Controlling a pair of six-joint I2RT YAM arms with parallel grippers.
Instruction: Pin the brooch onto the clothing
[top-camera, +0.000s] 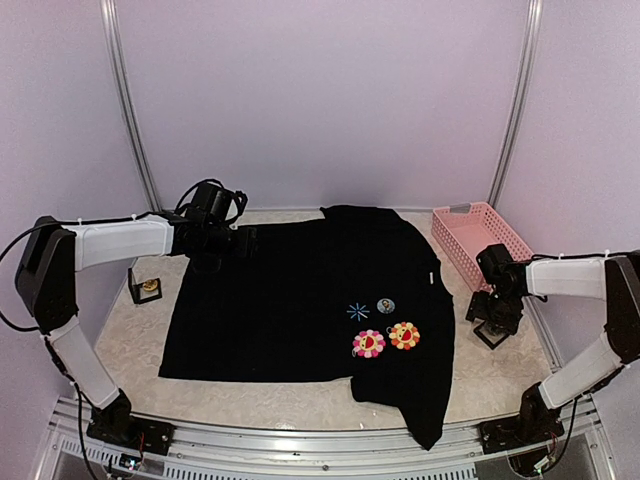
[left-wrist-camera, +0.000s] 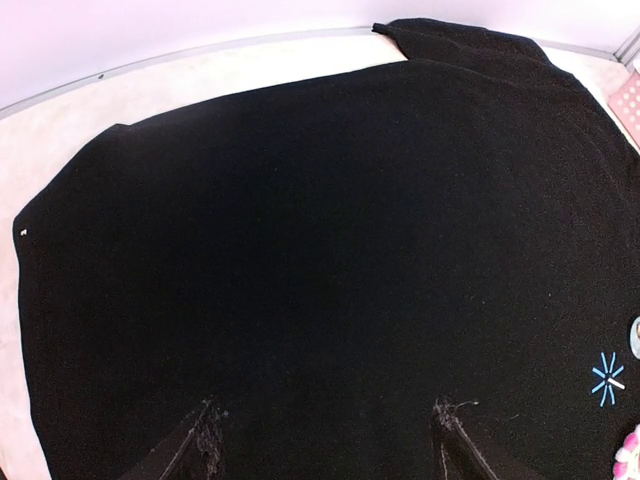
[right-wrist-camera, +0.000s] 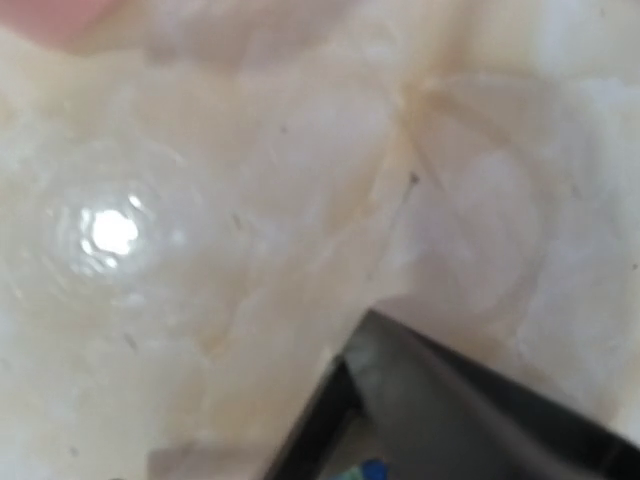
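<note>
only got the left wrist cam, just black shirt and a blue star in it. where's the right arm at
observer: the right gripper is off the shirt, low over the table on the right side, next to a small black box.
operator: holding anything
observer: no, its jaws are open. its own camera shows only tabletop and a corner of that box.
operator: anything left of the shirt
observer: a second black box with something gold in it stands on the table by the shirt's left edge.
</note>
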